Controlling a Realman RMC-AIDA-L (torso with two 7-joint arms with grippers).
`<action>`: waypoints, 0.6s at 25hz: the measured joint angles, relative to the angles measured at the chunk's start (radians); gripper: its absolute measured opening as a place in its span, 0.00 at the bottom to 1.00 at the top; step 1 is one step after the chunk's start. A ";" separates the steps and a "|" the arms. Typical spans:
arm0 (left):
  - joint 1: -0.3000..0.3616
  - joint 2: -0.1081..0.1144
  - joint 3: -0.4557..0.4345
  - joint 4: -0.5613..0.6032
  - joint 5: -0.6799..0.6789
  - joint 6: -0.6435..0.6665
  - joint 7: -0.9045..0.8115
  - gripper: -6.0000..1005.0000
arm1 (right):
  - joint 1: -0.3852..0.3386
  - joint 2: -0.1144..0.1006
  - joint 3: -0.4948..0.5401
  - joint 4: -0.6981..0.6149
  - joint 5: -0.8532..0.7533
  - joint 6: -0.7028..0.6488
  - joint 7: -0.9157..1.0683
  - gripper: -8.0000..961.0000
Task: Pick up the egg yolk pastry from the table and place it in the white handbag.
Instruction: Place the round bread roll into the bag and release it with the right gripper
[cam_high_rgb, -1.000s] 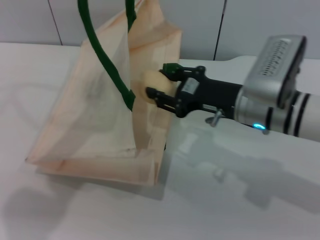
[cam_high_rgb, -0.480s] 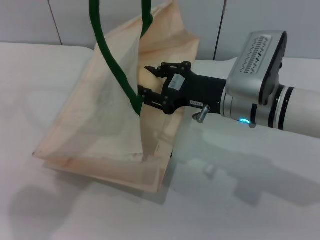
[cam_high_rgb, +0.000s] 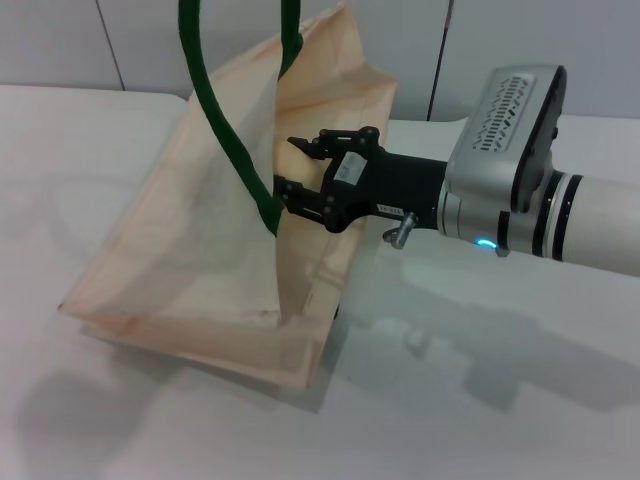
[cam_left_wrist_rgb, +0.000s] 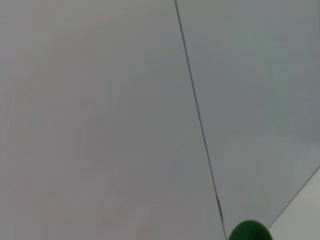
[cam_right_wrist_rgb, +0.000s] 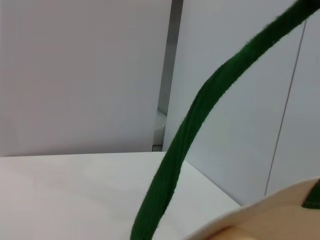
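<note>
Translucent cream-pink fabric forms the one handbag (cam_high_rgb: 200, 250), a thin, creased tote standing on the matte white table (cam_high_rgb: 480, 400) with its mouth held open and two thick, rope-like dark green handles (cam_high_rgb: 225, 130) running up out of the head view. One black right gripper (cam_high_rgb: 297, 168) reaches from the right into the bag's mouth on a silver and white arm (cam_high_rgb: 520, 180); its fingers are spread apart with the pastry held between them. The pastry can still be made out now; a second ago the pale rounded lump sat between those fingers just outside the bag's edge. Since then the gripper has pushed farther left into the opening. The left gripper is out of sight.
</note>
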 joint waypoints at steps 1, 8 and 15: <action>0.000 0.000 0.002 0.000 0.000 0.000 0.000 0.13 | 0.003 0.000 0.000 -0.005 0.000 0.000 0.000 0.50; 0.002 0.000 0.011 0.000 0.000 0.000 -0.001 0.13 | 0.051 0.001 -0.023 -0.058 0.001 0.021 -0.001 0.50; 0.002 0.000 0.011 0.000 0.001 0.000 -0.001 0.13 | 0.060 0.002 -0.012 -0.086 0.012 0.033 0.009 0.49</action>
